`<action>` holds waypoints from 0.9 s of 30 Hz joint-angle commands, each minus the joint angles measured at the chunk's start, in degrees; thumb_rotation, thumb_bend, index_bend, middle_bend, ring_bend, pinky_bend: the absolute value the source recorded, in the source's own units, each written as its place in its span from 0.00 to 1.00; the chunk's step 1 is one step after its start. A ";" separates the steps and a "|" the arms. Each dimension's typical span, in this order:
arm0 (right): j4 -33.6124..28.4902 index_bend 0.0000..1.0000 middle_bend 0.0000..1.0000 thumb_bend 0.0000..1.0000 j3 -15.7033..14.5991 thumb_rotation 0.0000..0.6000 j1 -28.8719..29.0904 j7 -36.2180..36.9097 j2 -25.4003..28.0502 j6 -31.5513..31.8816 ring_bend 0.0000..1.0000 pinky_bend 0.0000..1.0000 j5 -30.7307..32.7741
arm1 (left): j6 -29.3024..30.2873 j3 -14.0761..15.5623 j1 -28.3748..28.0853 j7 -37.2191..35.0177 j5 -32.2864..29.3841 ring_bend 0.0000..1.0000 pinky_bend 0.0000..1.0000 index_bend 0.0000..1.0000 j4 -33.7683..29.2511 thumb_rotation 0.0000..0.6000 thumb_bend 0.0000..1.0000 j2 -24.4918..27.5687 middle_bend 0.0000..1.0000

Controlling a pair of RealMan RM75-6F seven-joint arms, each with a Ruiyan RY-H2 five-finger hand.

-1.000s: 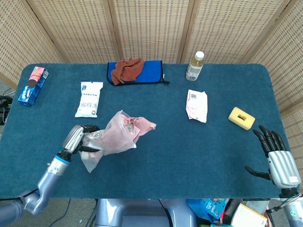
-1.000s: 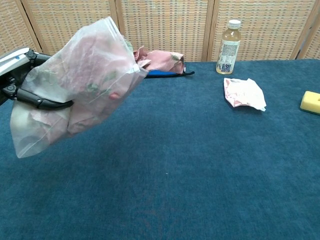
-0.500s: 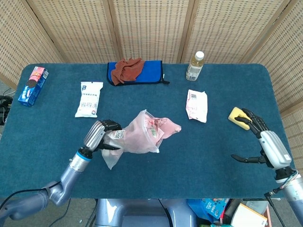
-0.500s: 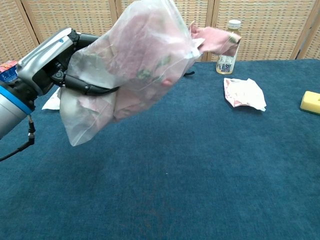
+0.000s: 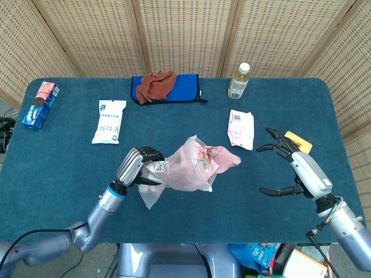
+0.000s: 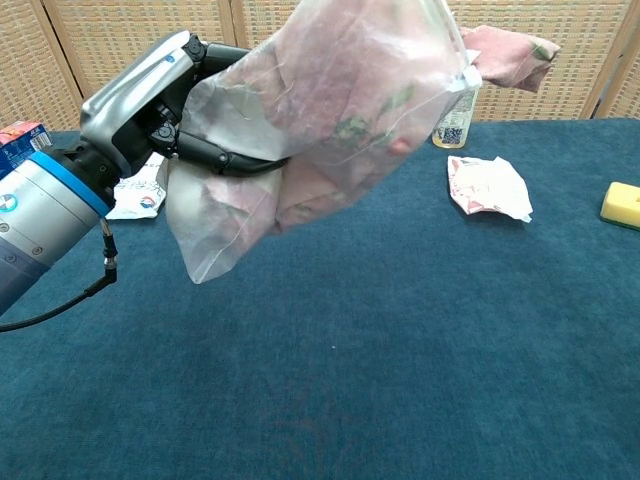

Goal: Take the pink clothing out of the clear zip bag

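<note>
Clear plastic zip bag (image 5: 184,171), gripped above the blue table (image 5: 69,162) in the closed fingers of the left hand (image 5: 137,165), with crumpled pink clothing (image 5: 223,157) protruding from its mouth toward the empty, spread-fingered right hand (image 5: 295,169).

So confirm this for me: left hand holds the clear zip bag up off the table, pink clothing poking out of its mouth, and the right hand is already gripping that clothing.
Not quite: the right hand is open and apart from the pink clothing, as the head view shows. The left hand does hold the clear zip bag up, clothing poking out.
</note>
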 commanded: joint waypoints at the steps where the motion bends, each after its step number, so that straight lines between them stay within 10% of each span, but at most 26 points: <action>1: -1.64 0.30 0.00 0.13 0.82 1.00 1.63 -0.72 0.51 -1.84 0.00 0.00 1.16 | -0.76 -0.42 -0.73 1.71 -0.52 0.59 0.56 0.70 -1.32 1.00 0.23 -0.15 0.66; 27: -4.19 0.32 0.00 0.18 4.05 1.00 16.18 -29.88 -15.40 -6.00 0.00 0.00 23.54 | -2.27 -0.79 -4.75 5.72 -1.93 0.59 0.56 0.70 0.32 1.00 0.23 -4.68 0.66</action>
